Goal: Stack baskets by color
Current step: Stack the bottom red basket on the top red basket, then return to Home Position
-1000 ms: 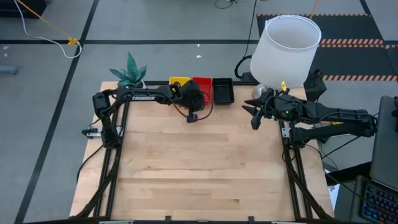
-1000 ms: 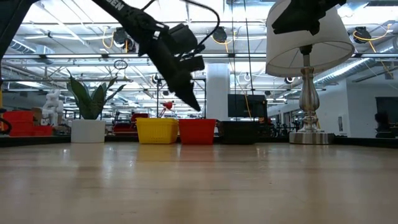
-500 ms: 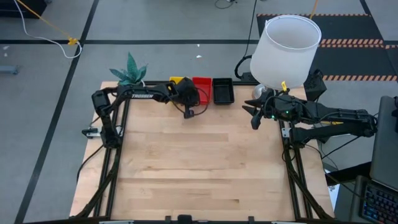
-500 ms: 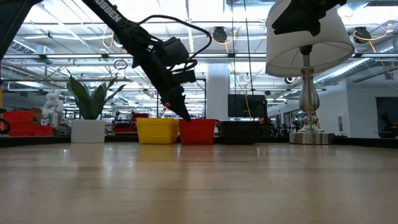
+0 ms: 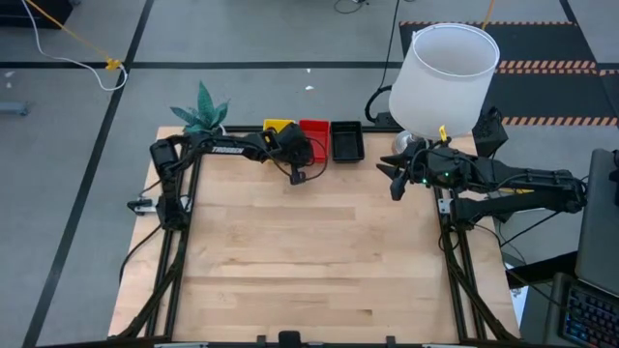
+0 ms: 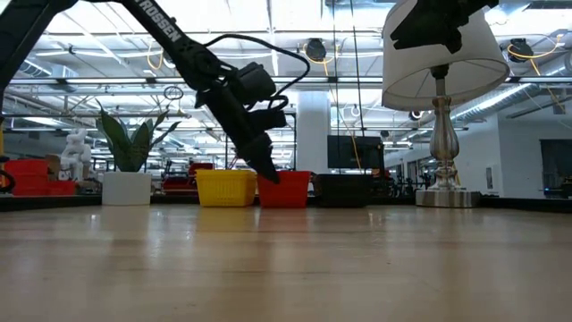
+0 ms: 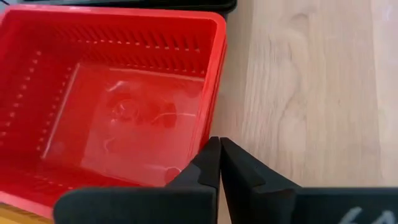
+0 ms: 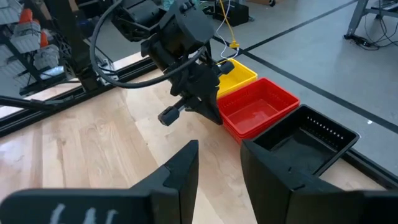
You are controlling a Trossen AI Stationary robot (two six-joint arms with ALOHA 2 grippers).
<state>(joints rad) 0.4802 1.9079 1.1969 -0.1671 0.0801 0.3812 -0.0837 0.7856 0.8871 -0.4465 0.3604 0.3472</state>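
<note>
Left end effector (image 7: 219,163), closed empty, hovers beside the red basket (image 7: 118,99) (light, stiff plastic); grip its rim.

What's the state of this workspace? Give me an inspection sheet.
Surface: wooden table, bare across the middle and front.
Job's things: yellow basket, red basket and black basket side by side at the far edge.
Clutter: potted plant and white lamp at the far corners.
Grippers: left pincer shut beside the red basket's rim, holding nothing; right pincer open, empty, waiting near the lamp base.
Cables: black cable looped at the left wrist; yellow cable on the floor.
Surroundings: grey floor with striped tape.
</note>
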